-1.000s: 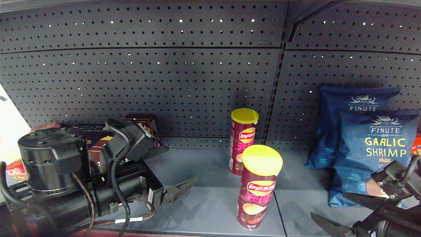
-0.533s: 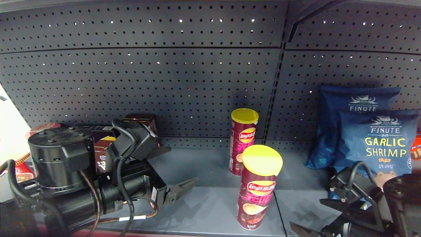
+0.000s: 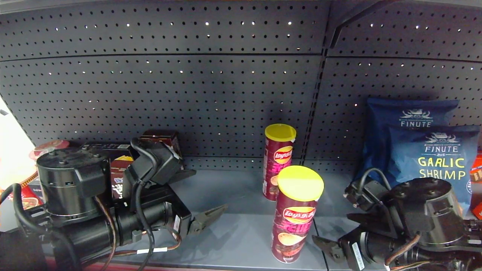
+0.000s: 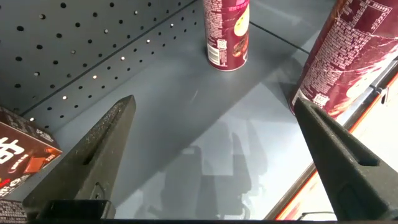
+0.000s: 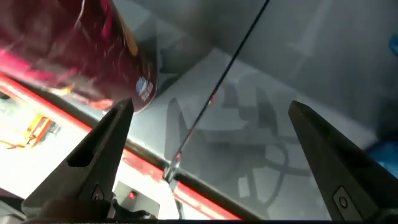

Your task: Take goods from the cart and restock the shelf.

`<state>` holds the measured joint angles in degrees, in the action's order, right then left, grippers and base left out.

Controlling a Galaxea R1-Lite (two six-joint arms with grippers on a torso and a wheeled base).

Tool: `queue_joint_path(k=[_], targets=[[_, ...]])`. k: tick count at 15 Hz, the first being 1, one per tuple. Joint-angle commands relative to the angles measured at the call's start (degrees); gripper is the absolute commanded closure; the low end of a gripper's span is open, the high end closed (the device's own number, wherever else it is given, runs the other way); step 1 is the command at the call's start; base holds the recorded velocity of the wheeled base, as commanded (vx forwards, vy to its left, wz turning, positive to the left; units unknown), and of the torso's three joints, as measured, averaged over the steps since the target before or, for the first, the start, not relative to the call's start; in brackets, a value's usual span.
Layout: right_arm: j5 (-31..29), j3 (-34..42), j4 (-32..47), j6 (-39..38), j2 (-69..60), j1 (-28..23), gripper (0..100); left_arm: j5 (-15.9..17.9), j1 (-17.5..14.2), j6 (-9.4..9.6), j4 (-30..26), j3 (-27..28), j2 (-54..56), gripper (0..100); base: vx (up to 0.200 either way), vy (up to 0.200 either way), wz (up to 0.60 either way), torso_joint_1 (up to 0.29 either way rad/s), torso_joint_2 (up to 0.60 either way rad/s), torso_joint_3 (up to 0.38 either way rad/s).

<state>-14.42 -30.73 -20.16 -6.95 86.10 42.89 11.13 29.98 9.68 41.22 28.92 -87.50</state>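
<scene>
Chip can [image 3: 297, 214], maroon with a yellow lid, stands at your shelf's [image 3: 233, 233] front edge, a second can [image 3: 279, 162] behind it. Left gripper [image 3: 209, 190] and right gripper [image 3: 331, 227] gape empty; the right has slid in beside it.

I'm looking at a grey shelf [image 3: 233, 203] with a pegboard [image 3: 188, 94] behind it. Two maroon chip cans with yellow lids stand upright near the middle. The front can [image 3: 297, 214] is close to the shelf's front edge. The back can [image 3: 279, 162] sits behind it, a bit left, near the pegboard and clearly apart from the first. On the right, two blue bags [image 3: 433, 150] lean on the pegboard, one in front of the other. On the left are some dark boxes [image 3: 162, 140], partly hidden, and at the far end something round with a red lid [image 3: 49, 145].
</scene>
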Motion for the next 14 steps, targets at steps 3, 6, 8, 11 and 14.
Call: queue_joint_path(k=[3,6,8,11,14], targets=[[0.01,-0.82,-0.67,0.01,2.49,0.00,0,0.03,-0.01,-0.01,0.09,0.18,-0.30,0,0.000,0.000,0.00,0.000,0.00,0.000],[0.10,-1.52,-1.37,0.01,3.37,0.00,0,0.03,-0.01,-0.01,0.09,0.00,-0.30,0,0.000,0.000,0.00,0.000,0.00,0.000],[0.10,-1.87,-1.46,0.01,3.90,0.00,0,0.03,-0.01,-0.01,0.00,0.00,-0.30,0,0.000,0.000,0.00,0.000,0.00,0.000],[0.18,-2.31,-1.81,0.01,4.43,0.09,0,0.03,-0.01,-0.01,0.09,0.00,-0.30,0,0.000,0.000,0.00,0.000,0.00,0.000],[0.18,-2.49,-2.16,0.01,5.04,0.09,0,0.03,-0.09,0.08,0.09,-0.18,-0.30,0,0.000,0.000,0.00,0.000,0.00,0.000]])
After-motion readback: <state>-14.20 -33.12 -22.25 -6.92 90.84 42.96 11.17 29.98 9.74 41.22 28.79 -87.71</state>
